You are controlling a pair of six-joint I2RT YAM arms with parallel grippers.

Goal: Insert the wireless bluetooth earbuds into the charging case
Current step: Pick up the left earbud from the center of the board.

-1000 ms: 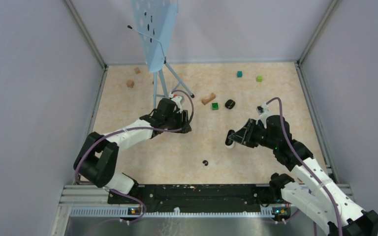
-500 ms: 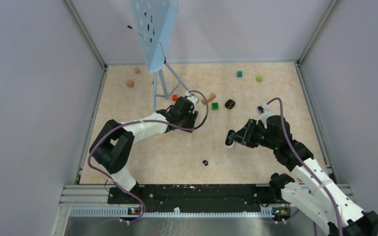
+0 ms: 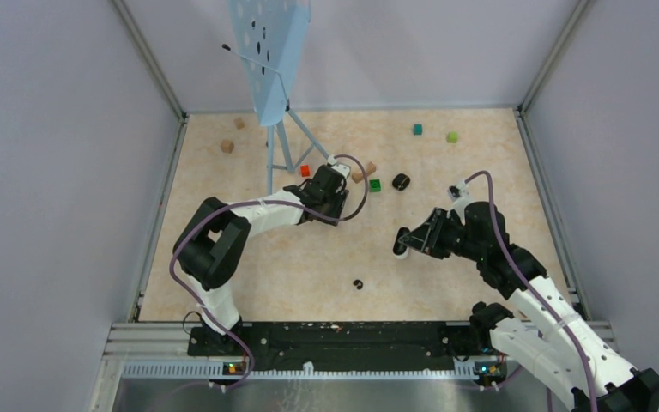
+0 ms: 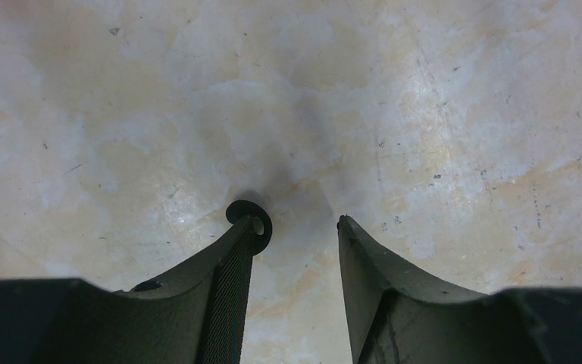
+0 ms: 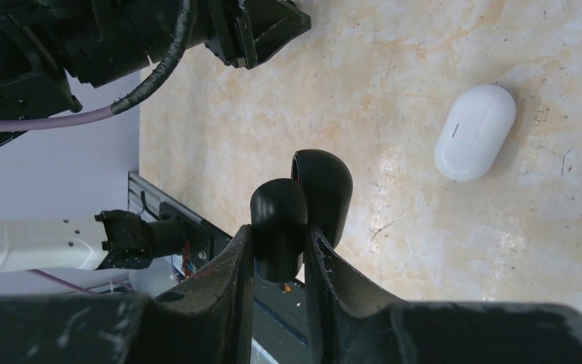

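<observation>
Right gripper (image 5: 277, 236), clamping black case (image 5: 320, 193), hovers beside white case (image 5: 475, 131).

High behind me, one camera looks down; each wrist camera peers close past my fingers (image 4: 220, 303) (all share the tabletop (image 3: 292, 257)).

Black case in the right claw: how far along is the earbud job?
Done: the right gripper is clamped on the glossy black rounded charging case; no bud shows in it. In hand: the open left gripper stands over a tiny black earbud beside one fingertip, ungripped. Left: grasp it, insert it, probably fetch the other small black bud nearer the bases.
</observation>
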